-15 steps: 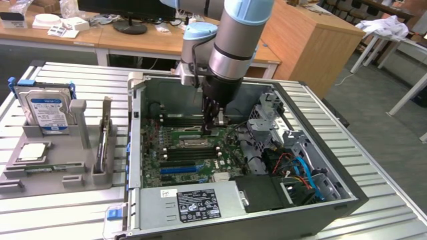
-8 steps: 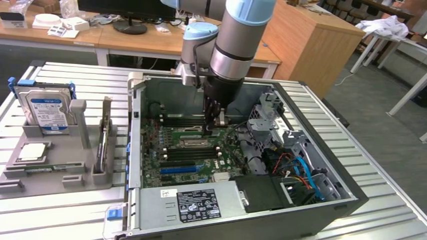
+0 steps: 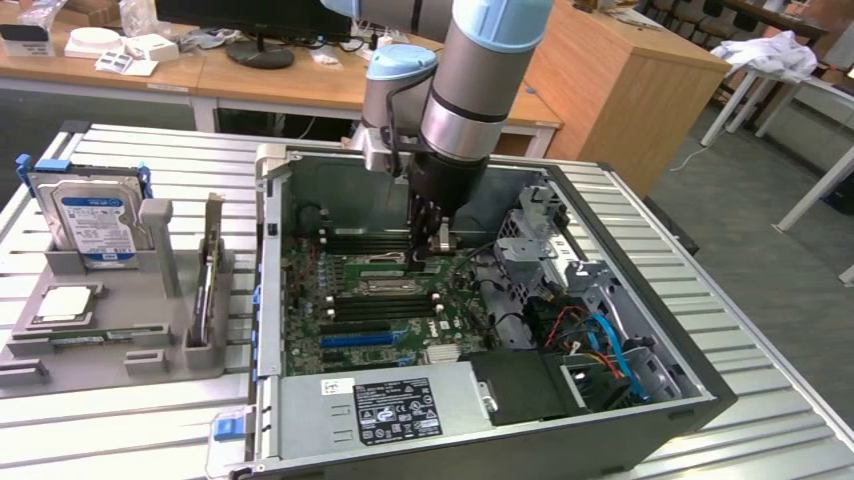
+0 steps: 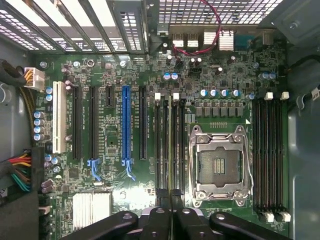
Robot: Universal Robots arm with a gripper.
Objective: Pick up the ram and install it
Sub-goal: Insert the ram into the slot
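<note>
The ram (image 4: pixel 171 145) appears edge-on as a thin green strip, lying lengthwise over the black memory slots (image 4: pixel 161 145) next to the empty processor socket (image 4: pixel 220 162). My gripper (image 4: pixel 169 196) is shut on the ram's near end, with its black fingers (image 4: pixel 159 200) pressed close together. From the exterior view, the gripper (image 3: pixel 435 240) is low inside the open computer case (image 3: pixel 641 410), just above the green motherboard (image 3: pixel 387 300). I cannot tell whether the ram touches a slot.
On the exterior view's left, a grey holder (image 3: pixel 160 300) carries a blue-labelled hard drive (image 3: pixel 91 222), a square silver chip (image 3: pixel 64 303) and a thin upright board (image 3: pixel 211 285). Inside the case are a power supply (image 3: pixel 394 408), a drive cage (image 3: pixel 541 235) and cables (image 3: pixel 601 345).
</note>
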